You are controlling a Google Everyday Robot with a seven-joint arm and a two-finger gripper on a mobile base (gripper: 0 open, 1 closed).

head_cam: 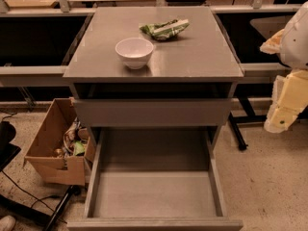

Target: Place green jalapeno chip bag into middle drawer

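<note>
Camera view, left to right: cardboard box on the floor beside the cabinet, clutter inside, not relevant. On the counter, white bowl sits near the front edge, left of centre. Green jalapeno chip bag lies behind it and slightly right, toward the back of the counter. It's near the bowl but not touching, a bit crumpled, pale band facing up. Below the counter the top drawer is shut. Middle drawer is pulled well out toward the camera, flat bottom bare, nothing in it. End effector is at the far right edge of frame, off to the side of the cabinet, higher than the counter top and well apart from the bag. It's holding nothing that I can see. It is spread fully open, though it's partly cut off by the frame. Progress read: the drawer-open part looks done, everything else is left. Bag is not grasped and not lifted. Remaining, as I judge it: bring the end effector over the counter to the bag, stay clear of the bowl in front, pinch the bag, carry it forward and down past the shut top drawer, release it in the middle drawer. Early stage.
</note>
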